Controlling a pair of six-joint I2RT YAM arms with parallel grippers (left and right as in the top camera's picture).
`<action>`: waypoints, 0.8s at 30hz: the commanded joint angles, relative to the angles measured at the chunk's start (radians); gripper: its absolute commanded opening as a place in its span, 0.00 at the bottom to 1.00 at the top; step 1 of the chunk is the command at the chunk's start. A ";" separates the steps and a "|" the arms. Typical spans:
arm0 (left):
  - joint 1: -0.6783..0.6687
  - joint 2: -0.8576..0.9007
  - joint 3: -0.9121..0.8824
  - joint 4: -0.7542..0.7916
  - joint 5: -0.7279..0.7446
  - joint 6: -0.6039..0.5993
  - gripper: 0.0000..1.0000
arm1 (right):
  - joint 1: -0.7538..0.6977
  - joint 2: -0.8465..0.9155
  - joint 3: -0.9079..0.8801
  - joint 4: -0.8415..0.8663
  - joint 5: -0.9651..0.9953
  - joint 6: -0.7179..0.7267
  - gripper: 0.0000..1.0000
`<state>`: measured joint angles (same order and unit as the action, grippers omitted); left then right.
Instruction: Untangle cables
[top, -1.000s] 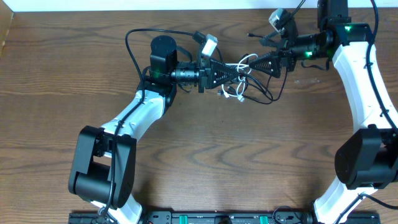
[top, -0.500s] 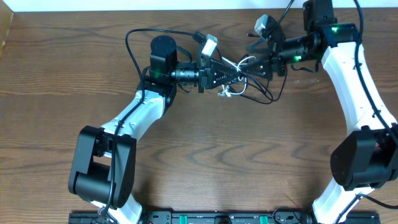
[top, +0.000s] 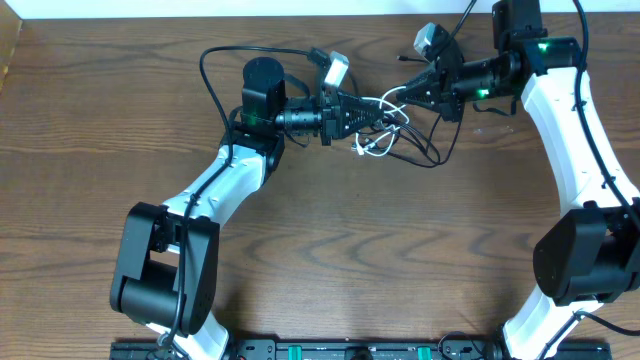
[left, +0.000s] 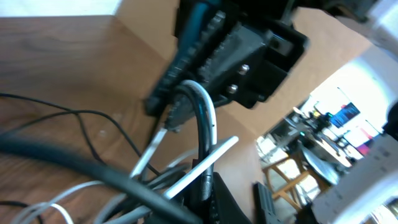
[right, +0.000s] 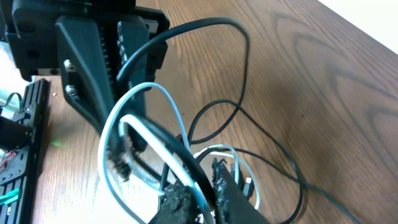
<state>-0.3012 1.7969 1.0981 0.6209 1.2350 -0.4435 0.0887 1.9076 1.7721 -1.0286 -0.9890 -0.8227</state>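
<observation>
The cables (top: 400, 130) lie in a small tangle at the back of the table, black cords looping toward the front (top: 436, 158) and a white cord (top: 374, 147) among them. My left gripper (top: 378, 112) points right into the knot and is shut on the cables. My right gripper (top: 408, 93) points left, tip to tip with it. In the right wrist view the right gripper (right: 202, 186) is shut on a white cord (right: 163, 93) and a black cord (right: 242, 37). The left wrist view shows the white cord (left: 207, 118) arching up from my left gripper (left: 208, 193).
The left arm's own thick black wire (top: 215, 60) loops behind its wrist. A pale wall edge (top: 200, 8) runs along the table's back. The arms' base rail (top: 350, 350) sits at the front edge.
My right gripper moved left into the tangle and went from open to shut on the cords, lifting a white loop slightly. The left gripper stayed shut in place.
</observation>
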 joint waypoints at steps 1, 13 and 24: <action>0.003 -0.020 0.005 -0.035 -0.134 0.073 0.07 | -0.003 -0.005 0.013 -0.007 -0.033 -0.013 0.01; 0.003 -0.020 0.005 -0.284 -0.396 0.145 0.07 | -0.079 -0.005 0.013 -0.012 -0.038 -0.013 0.01; 0.023 -0.020 0.005 -0.407 -0.522 0.230 0.08 | -0.163 -0.005 0.013 0.005 -0.032 0.026 0.01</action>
<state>-0.3012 1.7966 1.0981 0.2676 0.8043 -0.2741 -0.0227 1.9076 1.7721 -1.0351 -0.9966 -0.8230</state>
